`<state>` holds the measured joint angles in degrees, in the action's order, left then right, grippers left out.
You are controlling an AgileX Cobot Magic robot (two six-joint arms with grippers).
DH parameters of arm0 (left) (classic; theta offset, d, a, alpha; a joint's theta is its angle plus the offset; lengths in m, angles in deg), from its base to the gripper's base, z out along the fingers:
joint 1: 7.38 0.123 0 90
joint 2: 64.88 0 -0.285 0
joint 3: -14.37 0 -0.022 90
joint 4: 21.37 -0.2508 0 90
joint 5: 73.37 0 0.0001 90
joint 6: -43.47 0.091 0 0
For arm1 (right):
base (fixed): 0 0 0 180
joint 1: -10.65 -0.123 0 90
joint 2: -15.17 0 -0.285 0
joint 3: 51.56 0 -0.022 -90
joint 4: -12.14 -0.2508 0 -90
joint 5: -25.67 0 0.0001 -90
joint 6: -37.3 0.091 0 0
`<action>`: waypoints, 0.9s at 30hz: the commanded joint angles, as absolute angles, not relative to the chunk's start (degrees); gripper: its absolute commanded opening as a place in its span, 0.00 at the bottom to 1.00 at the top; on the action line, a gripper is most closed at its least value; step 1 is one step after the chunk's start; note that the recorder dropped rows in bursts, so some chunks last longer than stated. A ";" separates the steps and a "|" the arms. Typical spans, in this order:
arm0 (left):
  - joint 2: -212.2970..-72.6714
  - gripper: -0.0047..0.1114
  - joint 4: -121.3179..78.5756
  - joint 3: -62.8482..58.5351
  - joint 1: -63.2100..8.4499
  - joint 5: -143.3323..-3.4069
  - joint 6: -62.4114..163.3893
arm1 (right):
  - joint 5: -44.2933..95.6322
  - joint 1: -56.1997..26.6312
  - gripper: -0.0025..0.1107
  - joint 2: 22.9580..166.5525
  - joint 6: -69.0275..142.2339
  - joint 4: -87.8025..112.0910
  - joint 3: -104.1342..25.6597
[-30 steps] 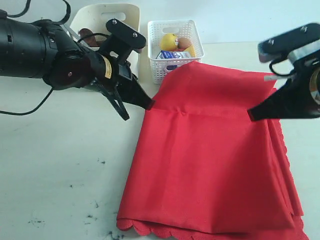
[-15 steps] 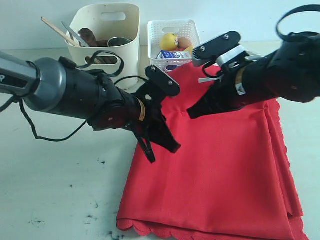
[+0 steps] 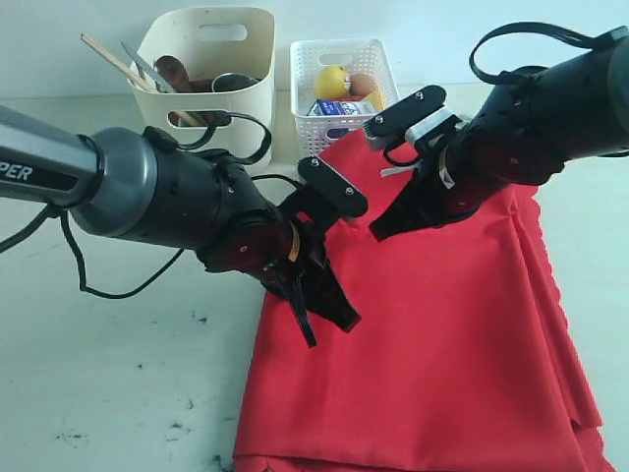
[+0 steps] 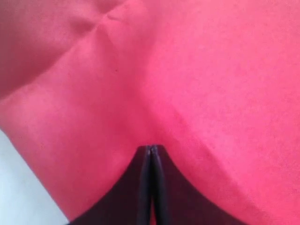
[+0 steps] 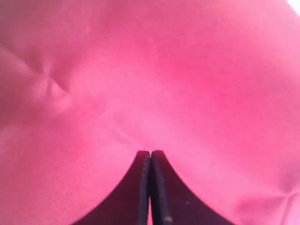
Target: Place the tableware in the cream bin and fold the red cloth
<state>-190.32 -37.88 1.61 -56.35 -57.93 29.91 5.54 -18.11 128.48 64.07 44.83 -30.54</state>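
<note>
Red cloth lies folded; left tool and right tool, both pressed together, touch it.

Cloth: on the bench, front right.
Bin: behind the cloth's left side, spoon and chopsticks inside.
Basket: right of the bin, just behind the cloth's back corner.

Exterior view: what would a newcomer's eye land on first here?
The big red cloth fills the view's right half, with the black left gripper and right gripper both pinched shut on it. Behind, at the upper left, the cream bin holds tableware.
</note>
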 commanded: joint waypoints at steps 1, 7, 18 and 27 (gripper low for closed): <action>-191.32 0.06 -35.93 0.63 -61.19 -46.65 29.81 | 4.91 -17.86 0.02 123.61 63.83 45.34 -30.78; -191.19 0.06 -36.06 0.63 -63.58 -38.30 29.81 | 16.75 -16.16 0.02 130.07 63.83 52.21 -30.78; -186.81 0.06 -43.39 0.78 -63.17 -40.00 26.37 | 13.48 -1.87 0.02 139.38 65.78 46.57 -39.43; -181.36 0.06 -59.16 2.01 -51.61 -54.93 12.95 | 10.39 -2.00 0.02 135.72 65.78 46.57 -39.32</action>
